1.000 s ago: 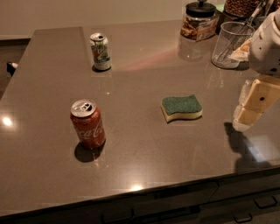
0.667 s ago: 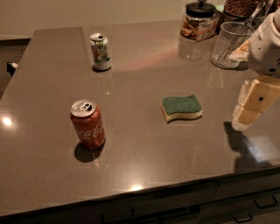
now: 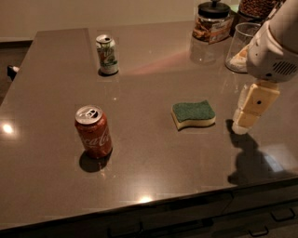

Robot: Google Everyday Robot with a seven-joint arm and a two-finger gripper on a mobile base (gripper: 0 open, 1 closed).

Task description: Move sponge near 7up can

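Observation:
The sponge (image 3: 193,114), dark green on top over pale yellow foam, lies flat on the brown countertop (image 3: 149,172), right of the middle. The 7up can (image 3: 107,54), green and white with a silver top, stands upright at the far left-centre, well away from the sponge. My gripper (image 3: 246,122) hangs down from the white arm at the right. It is just right of the sponge, well above the counter, and touches nothing.
A red Coca-Cola can (image 3: 93,132) stands at the front left. At the back right stand a lidded glass jar (image 3: 213,22), a clear glass (image 3: 241,47) and another jar (image 3: 257,8). The counter's front edge runs below, with drawers under it.
My gripper has shifted a little to the left, closer to the sponge. The sponge and both cans have not moved.

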